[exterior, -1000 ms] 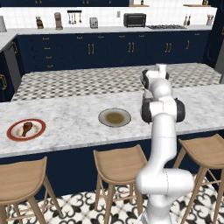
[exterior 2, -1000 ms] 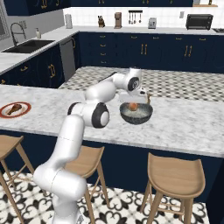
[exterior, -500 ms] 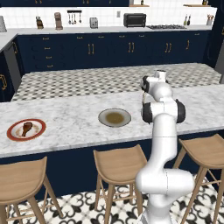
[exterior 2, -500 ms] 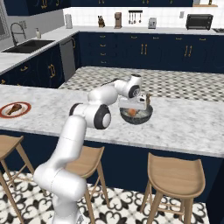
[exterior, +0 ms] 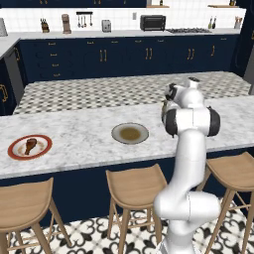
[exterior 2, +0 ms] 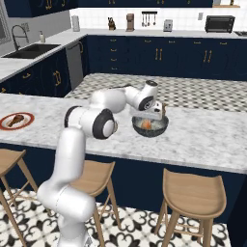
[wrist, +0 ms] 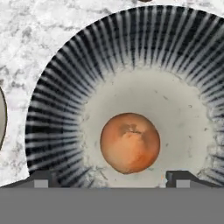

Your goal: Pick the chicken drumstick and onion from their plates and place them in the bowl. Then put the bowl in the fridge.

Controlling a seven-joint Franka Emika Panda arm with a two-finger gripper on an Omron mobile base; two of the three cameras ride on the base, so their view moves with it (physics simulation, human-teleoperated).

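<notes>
Navy cabinets [exterior: 124,54] are lining the back wall, wooden stools [exterior: 136,186] standing along the marble counter [exterior: 84,144] over patterned floor tiles [exterior: 99,235].

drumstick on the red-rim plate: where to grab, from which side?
Grip the chicken drumstick across its fat end, coming straight down from above: it lies flat on the red-rimmed plate, and the bone end looks too thin to hold. A judgement from small views.

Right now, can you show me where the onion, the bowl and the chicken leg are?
onion [wrist: 130,142], hand view, middle of its round top.
bowl [wrist: 57,96], hand view, striped inner wall.
chicken drumstick [exterior: 30,145], left base view, fat brown end.
</notes>
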